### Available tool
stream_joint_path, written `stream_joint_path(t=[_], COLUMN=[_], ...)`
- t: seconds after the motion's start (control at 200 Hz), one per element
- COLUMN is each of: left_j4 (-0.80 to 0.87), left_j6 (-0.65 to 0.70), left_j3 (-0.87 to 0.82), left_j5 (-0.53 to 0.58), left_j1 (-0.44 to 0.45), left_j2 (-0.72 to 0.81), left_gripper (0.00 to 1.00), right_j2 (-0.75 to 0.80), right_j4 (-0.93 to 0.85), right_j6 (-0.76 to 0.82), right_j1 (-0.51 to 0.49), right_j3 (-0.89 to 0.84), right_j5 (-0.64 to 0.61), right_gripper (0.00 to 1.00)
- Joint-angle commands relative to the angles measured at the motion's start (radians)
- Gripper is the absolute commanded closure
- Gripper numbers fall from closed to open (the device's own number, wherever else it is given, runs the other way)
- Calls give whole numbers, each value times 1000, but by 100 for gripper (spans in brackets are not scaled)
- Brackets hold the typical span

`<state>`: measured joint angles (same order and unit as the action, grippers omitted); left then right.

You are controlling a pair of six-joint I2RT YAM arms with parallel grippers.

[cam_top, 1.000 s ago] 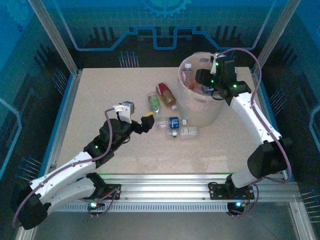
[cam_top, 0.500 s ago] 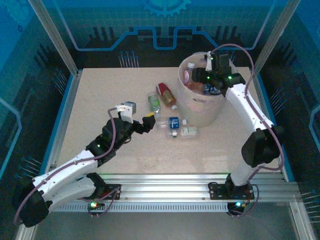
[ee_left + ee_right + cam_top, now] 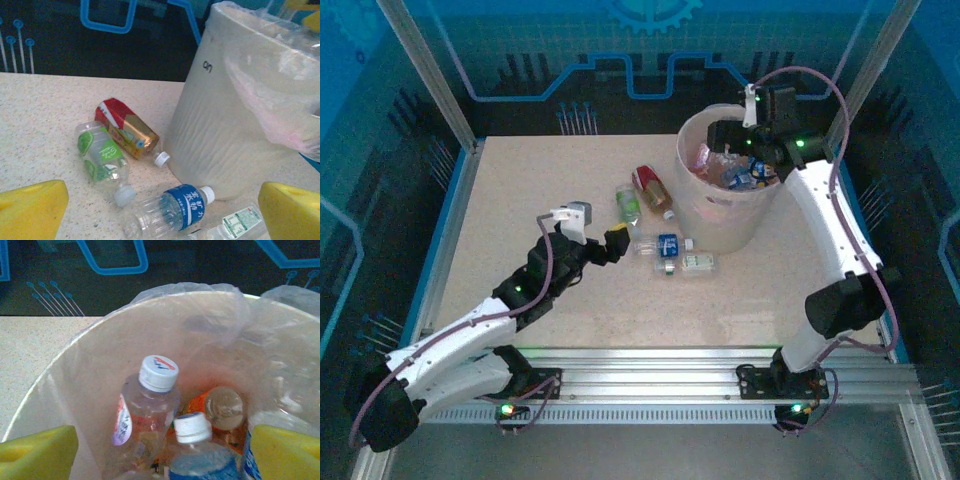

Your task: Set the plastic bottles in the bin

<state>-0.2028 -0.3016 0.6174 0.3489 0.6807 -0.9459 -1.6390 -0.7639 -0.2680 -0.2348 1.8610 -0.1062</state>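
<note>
broadly, the table [image 3: 520, 200] carries the bin [image 3: 718, 215] at its far right, with several bottles [image 3: 150, 410] lying inside. the right gripper [image 3: 160, 447] hangs over its mouth, pads wide apart and empty. the left gripper [image 3: 162, 210], likewise spread and empty, faces four more lying near the bin's base: a red-and-gold bottle [image 3: 125, 129], a green-label bottle [image 3: 102, 157], a blue-label bottle [image 3: 172, 210] and a white-label bottle [image 3: 235, 225]. they mostly look empty, so probably light, thin-walled, slick and apt to roll or crumple; a gentle pinch across the labelled middle should hold best.
</note>
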Motion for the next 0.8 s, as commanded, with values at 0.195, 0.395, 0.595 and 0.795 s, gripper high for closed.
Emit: stream_joint_path(t=[0.195,0.395,0.595,0.795], left_j4=[208,242,286,250], left_j6=[-96,-133,-214,-248], left_j3=[148,202,268,302], left_j5=[110,105,57,10], left_j1=[-17,-38,-104,-143], left_j2=[-125,-234,-367,-462], left_gripper=[1,1,1,1], right_j2=[133,181,189,132], right_j4=[-136,-223,-263,-274], right_j6=[-15,-22,-24,-6], right_j1=[-27,-65,-86,-85], right_j3=[23,15,-16,-4], right_j5=[-62,-172,-288,-380], right_gripper=[0,0,0,0])
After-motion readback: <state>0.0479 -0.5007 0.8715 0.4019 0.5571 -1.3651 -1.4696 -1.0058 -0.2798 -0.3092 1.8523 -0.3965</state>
